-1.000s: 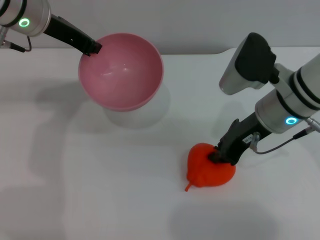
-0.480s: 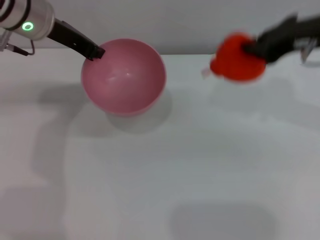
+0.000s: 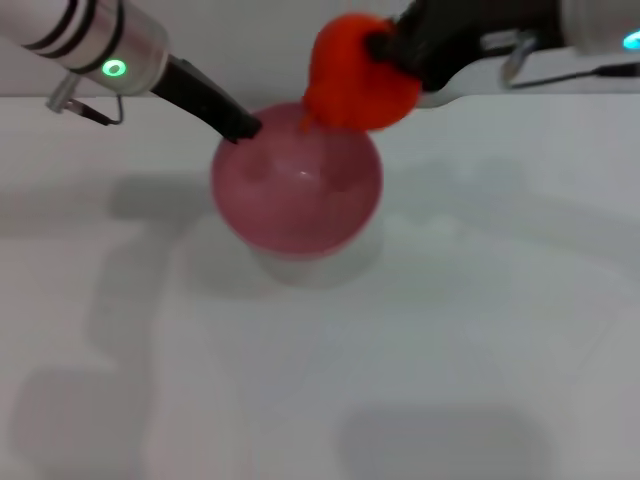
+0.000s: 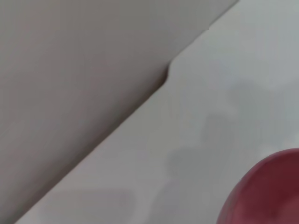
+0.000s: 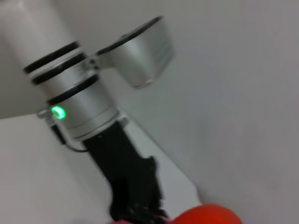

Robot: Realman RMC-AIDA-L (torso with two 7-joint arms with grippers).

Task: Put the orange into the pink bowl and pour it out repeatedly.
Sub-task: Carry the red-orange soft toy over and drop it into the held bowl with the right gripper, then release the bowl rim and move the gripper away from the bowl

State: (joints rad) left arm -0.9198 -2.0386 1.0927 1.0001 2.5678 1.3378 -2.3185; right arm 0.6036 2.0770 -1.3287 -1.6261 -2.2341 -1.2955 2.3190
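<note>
Risk first: orange (image 3: 352,75) hangs over pink bowl (image 3: 297,190) rim at 1 o'clock, not over centre. Release here and you may clip rim, bounce fruit onto desk (image 3: 420,350). Right pincer (image 3: 385,50) clamped on orange; left pincer (image 3: 240,128) pinching bowl rim at 10 o'clock. Orange: bright red-orange, lumpy. Bowl: glossy pink, deep, nothing inside it.

Probably lab, bare white table (image 3: 420,330), plain wall (image 3: 260,40)
</note>
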